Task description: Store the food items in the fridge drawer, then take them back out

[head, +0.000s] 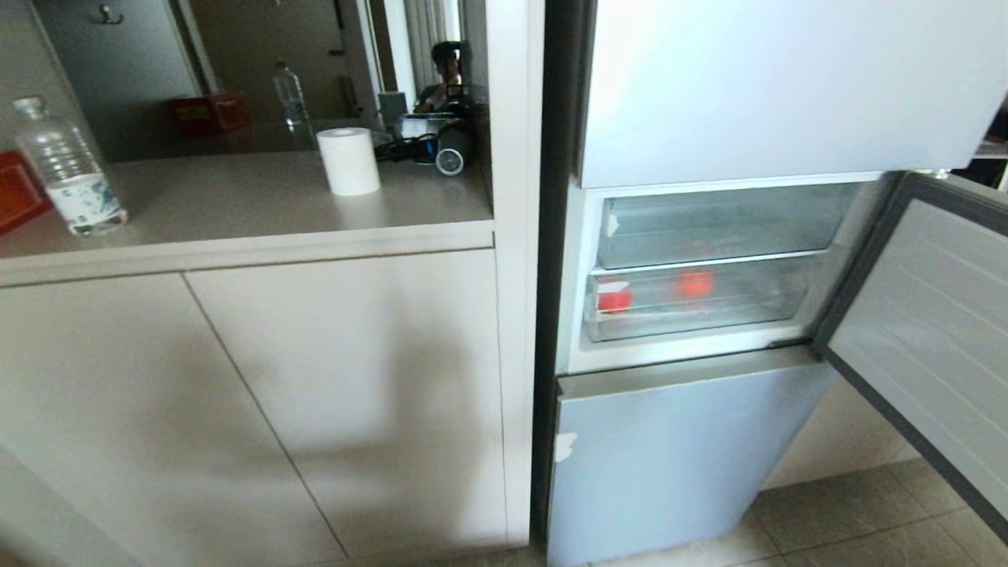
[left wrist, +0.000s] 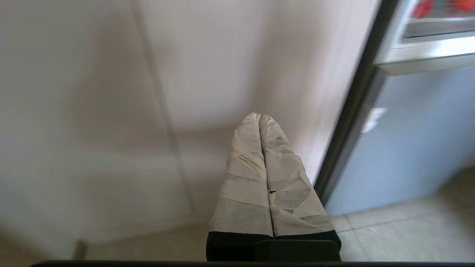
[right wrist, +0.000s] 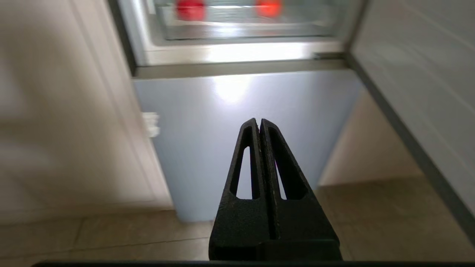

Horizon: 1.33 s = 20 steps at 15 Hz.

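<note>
Two small bright red food items lie inside the clear fridge drawer, the lower of two transparent bins in the open middle compartment. The drawer is pushed in. They also show as red blurs far ahead in the right wrist view. My right gripper is shut and empty, low down and facing the blue-grey lower door panel. My left gripper, its fingers wrapped in pale tape, is shut and empty before the beige cabinet front. Neither arm shows in the head view.
The compartment's door stands swung open at the right. A second clear bin sits above the drawer. On the counter at the left stand a water bottle and a paper roll. A person shows in the mirror behind it.
</note>
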Tool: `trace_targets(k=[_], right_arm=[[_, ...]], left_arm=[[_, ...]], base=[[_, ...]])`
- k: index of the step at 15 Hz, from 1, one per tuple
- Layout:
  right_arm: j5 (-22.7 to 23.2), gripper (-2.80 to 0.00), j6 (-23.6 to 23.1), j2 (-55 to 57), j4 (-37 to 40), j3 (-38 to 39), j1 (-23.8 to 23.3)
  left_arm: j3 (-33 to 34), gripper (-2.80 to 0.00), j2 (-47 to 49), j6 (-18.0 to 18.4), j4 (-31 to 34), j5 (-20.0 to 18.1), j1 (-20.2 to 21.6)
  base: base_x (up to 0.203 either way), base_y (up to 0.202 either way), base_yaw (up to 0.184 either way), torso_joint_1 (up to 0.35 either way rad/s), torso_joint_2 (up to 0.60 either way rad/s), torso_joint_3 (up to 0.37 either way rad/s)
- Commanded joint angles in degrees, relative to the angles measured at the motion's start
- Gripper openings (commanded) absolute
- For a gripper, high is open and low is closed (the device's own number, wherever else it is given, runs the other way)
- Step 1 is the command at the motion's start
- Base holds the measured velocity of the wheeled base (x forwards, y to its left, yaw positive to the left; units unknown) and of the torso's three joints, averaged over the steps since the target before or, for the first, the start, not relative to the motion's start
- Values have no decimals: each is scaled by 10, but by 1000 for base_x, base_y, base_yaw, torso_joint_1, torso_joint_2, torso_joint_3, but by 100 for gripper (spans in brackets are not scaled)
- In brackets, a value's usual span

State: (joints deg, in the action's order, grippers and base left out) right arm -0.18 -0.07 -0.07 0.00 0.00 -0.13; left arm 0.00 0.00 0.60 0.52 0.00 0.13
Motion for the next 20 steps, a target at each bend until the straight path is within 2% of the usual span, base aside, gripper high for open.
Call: trace_targets(k=[1, 7, 12, 15, 18, 20], right_arm=[[0, -280, 0, 0, 0, 0, 0], [0, -280, -8, 0, 0, 1, 0], [0, -280, -2, 0, 0, 0, 0], [2, -280, -24, 0, 0, -3, 0], [-1, -280, -20, 53, 13, -80, 0], [-1, -280, -15, 170, 19, -146, -1]], left_arm=[[0, -280, 1, 0, 0, 0, 0], [0, -280, 1, 0, 0, 0, 0], [0, -280, 1, 0, 0, 0, 0], [0, -280, 1, 0, 0, 0, 0], [0, -280, 1, 0, 0, 0, 0], [0, -280, 1, 0, 0, 0, 0]], base=[[1, -9, 173, 1, -2, 0], [-1, -9, 164, 6, 2, 1], [0, 0, 15, 0, 1, 1], [0, 0, 0, 0, 0, 0], [0, 0, 0, 0, 0, 0], [0, 0, 0, 0, 0, 0]])
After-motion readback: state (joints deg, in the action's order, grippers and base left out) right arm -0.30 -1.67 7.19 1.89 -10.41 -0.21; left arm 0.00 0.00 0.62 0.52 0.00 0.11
